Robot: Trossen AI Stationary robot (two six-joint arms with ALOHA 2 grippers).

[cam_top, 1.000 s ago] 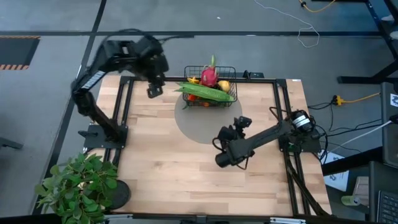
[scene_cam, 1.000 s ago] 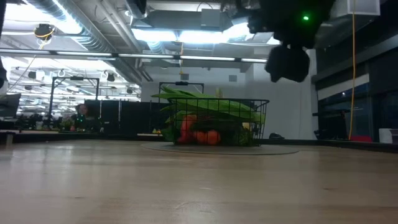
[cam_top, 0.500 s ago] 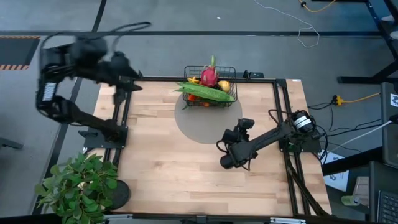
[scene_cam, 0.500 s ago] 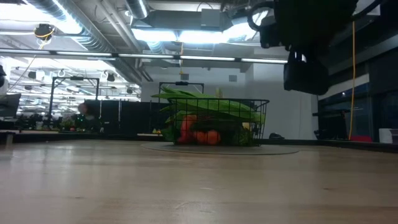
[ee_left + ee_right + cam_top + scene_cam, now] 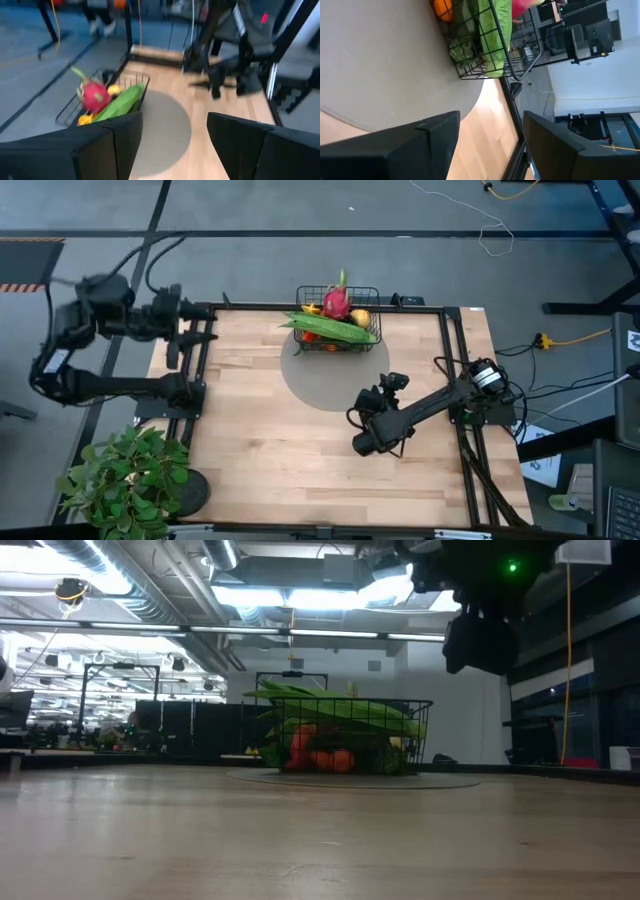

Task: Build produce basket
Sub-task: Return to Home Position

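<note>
We see a small black wire-mesh basket (image 5: 372, 308) with thin grid sides, heaped with produce (image 5: 345, 735), at the far middle of the wooden table (image 5: 300, 470).

The basket sits on the far edge of a round grey mat (image 5: 310, 385), and nothing stands between it and either arm. A leafy potted plant (image 5: 125, 475) stands at the near left corner. The left gripper (image 5: 175, 125) hangs off the table's far left edge, well apart from the basket, its fingers about half open. The right gripper (image 5: 491, 120) waits near the middle right of the table, facing the basket, its fingers also apart and holding nothing. In the basket a long green corn husk (image 5: 335, 328) lies across the top, with a pink dragon fruit (image 5: 336, 302) behind it, a yellow fruit (image 5: 360, 317) on the right and orange pieces (image 5: 335, 760) low down.
</note>
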